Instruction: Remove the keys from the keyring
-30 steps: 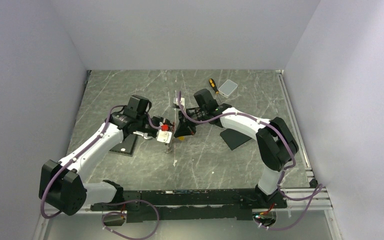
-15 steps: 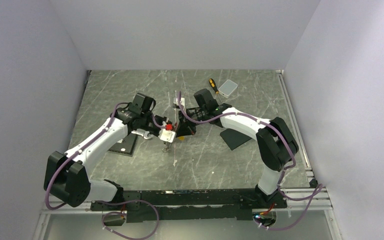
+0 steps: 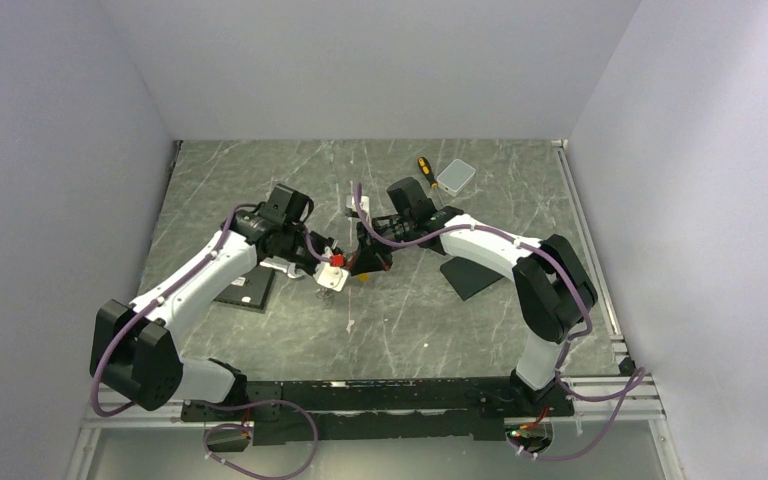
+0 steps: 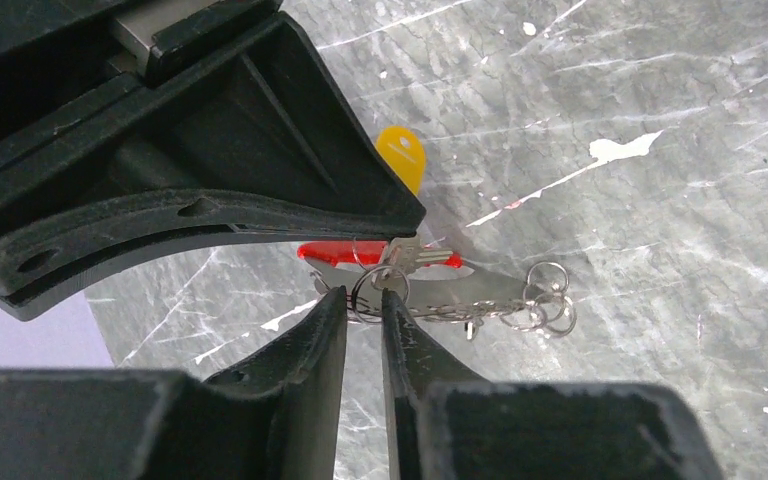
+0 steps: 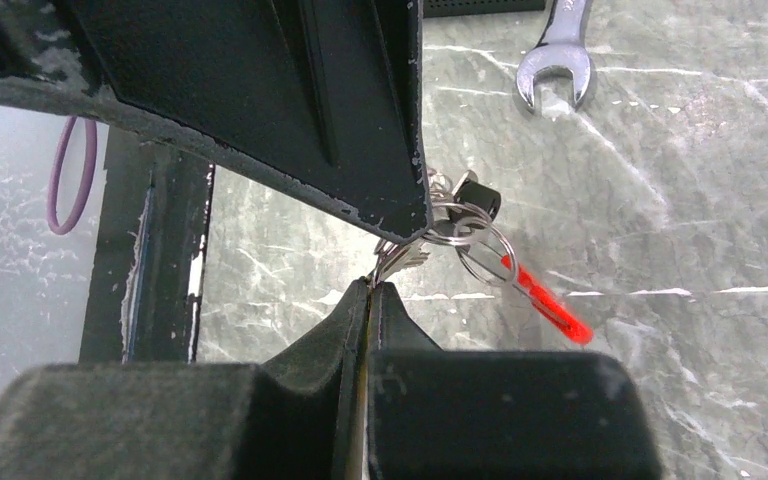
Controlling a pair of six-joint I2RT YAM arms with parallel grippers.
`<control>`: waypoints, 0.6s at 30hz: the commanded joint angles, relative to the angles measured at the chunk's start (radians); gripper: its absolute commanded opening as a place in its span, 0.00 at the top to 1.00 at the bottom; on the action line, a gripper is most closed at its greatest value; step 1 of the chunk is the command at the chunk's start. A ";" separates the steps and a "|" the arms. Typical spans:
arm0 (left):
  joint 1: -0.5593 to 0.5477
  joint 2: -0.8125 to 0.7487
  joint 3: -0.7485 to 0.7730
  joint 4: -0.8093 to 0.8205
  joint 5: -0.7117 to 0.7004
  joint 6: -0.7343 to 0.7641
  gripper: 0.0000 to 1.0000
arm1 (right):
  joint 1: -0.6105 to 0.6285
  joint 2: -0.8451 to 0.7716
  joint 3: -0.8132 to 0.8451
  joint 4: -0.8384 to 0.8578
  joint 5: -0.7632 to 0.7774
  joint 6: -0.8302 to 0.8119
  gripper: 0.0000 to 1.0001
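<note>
The keys hang in the air between my two grippers, above the marble table. My right gripper [image 5: 370,287] is shut on a silvery key [image 5: 400,262], and a yellow key head [image 4: 401,158] shows behind its fingers. My left gripper [image 4: 365,297] is open by a narrow gap at the thin keyring [image 4: 378,292]. The red plastic strip [image 4: 335,252] and a silvery chain of small rings [image 4: 548,297] hang from the bunch. The strip also shows in the right wrist view [image 5: 550,305]. In the top view the left gripper [image 3: 332,278] and right gripper [image 3: 360,266] nearly touch.
A silver wrench [image 5: 557,60] lies on the table beyond the bunch. A yellow-handled screwdriver [image 3: 426,170] and a clear plastic box [image 3: 456,176] lie at the back right. Black pads lie under the left arm [image 3: 245,290] and beside the right arm [image 3: 472,275].
My left arm has shifted a little to the right and its wrist has turned, bringing the left gripper closer to the right one. The right arm has stayed still.
</note>
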 commanded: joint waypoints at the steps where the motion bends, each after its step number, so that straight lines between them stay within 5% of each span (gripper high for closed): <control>1: -0.017 0.005 0.049 -0.044 -0.025 0.078 0.74 | 0.006 -0.042 0.051 0.007 -0.009 -0.023 1.00; 9: -0.046 0.029 0.057 -0.059 -0.095 0.097 0.72 | 0.008 -0.049 0.047 0.014 -0.011 -0.019 1.00; 18: -0.059 0.039 0.058 -0.073 -0.154 0.057 0.89 | 0.007 -0.061 0.028 0.017 -0.011 -0.025 1.00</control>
